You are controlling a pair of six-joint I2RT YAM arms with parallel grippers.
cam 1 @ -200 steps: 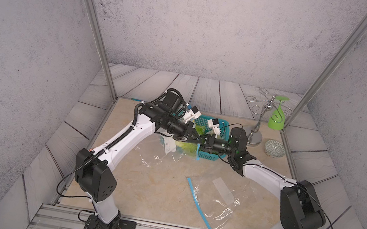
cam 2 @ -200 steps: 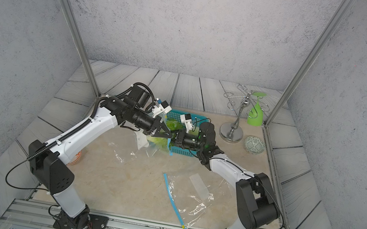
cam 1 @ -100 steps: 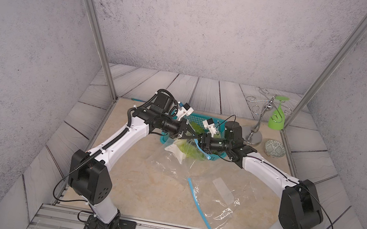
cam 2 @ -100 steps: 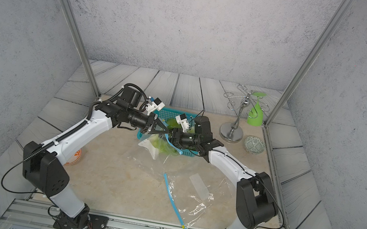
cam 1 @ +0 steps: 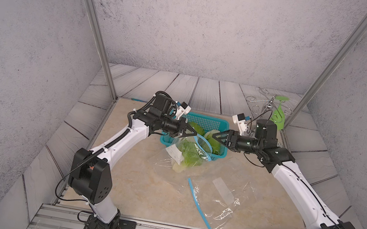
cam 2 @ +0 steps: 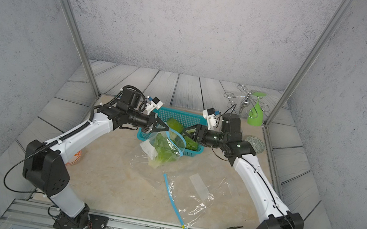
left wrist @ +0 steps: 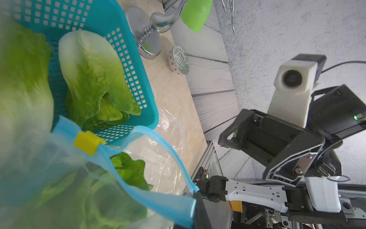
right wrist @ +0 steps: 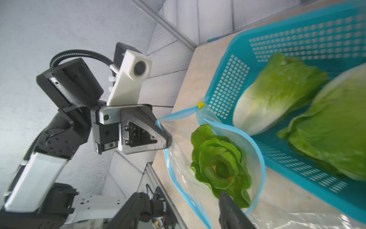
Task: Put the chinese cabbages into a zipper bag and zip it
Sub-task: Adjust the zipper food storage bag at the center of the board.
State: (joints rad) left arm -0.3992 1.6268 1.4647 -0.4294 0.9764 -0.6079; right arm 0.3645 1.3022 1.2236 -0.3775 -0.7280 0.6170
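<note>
1. Left wrist view shows the right gripper (left wrist: 243, 158) spread wide and empty; two chinese cabbages (left wrist: 95, 83) lie in the teal basket (left wrist: 138, 83).
2. Right wrist view shows the left gripper (right wrist: 168, 138) clenched on the zipper bag (right wrist: 261, 158) at its blue rim, with the third cabbage (right wrist: 219, 164) inside.
3. In a top view, a patterned bowl (cam 2: 255, 144) sits just beside the right arm and a spare bag (cam 2: 195, 198) lies flat nearby.

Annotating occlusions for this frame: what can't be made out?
- Orange object: in a top view, mostly behind the left arm; unidentifiable.
- White label on the held zipper bag: both top views, too small to read.
- Cabbage in the basket: left wrist view, blurred and cut by the frame edge.
- Right gripper: right wrist view shows both fingertips only, the rest out of frame.
</note>
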